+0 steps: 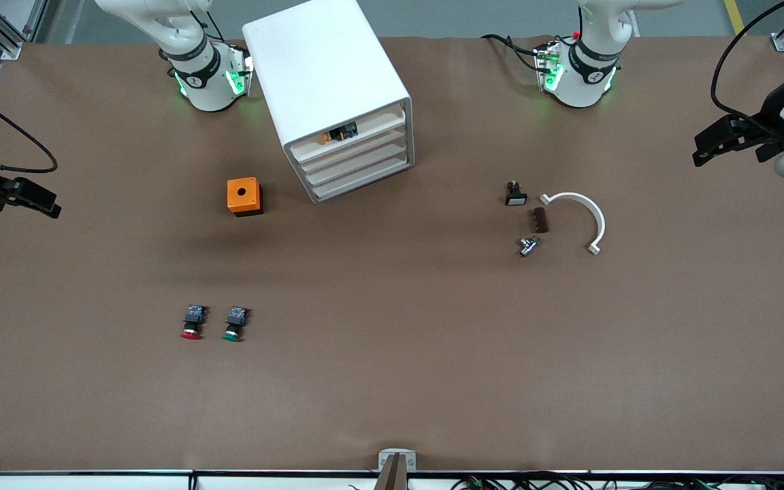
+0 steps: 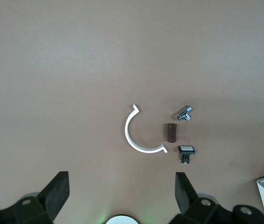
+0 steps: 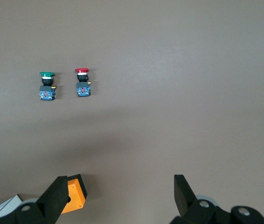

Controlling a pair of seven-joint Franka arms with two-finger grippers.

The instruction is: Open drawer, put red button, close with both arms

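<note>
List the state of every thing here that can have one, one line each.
drawer: shut, second tier of the cabinet.
top tier: holds an orange-black part.
red button: lying on its side on the table, untouched.
green button: lying beside it.
left tool: open, empty, over the white arc.
right tool: open, empty, over the table.

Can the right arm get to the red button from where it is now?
Probably yes. The right gripper hangs open at its end of the table, and only bare table lies between it and the red button, which sits beside the green button.
</note>
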